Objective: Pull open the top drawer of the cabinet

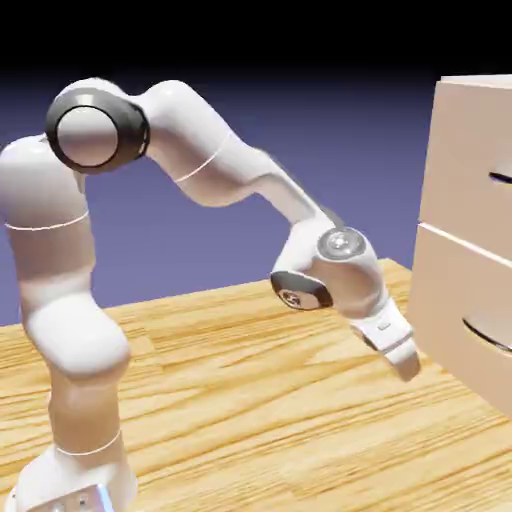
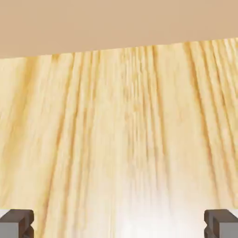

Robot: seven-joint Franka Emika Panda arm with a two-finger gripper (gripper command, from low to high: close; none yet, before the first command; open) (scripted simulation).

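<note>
The pale beige cabinet [image 1: 475, 82] stands at the exterior view's right edge. Its top drawer [image 1: 465, 160] is flush with the front, and its small dark handle [image 1: 501, 178] is partly cut off by the picture's edge. My gripper [image 1: 408, 365] hangs low, tilted down toward the table, just left of the lower drawer front [image 1: 455, 310] and well below the top drawer's handle. In the hand view my gripper [image 2: 119, 225] is open: its grey fingertips [image 2: 16, 222] sit far apart with only table wood between them. A beige band of the cabinet [image 2: 119, 23] fills the top of that view.
The lower drawer's curved grey handle [image 1: 490, 332] sits right of my gripper. The wooden table [image 1: 250, 400] spreads under the arm and runs up to the cabinet's foot. The arm's base stands at the lower left.
</note>
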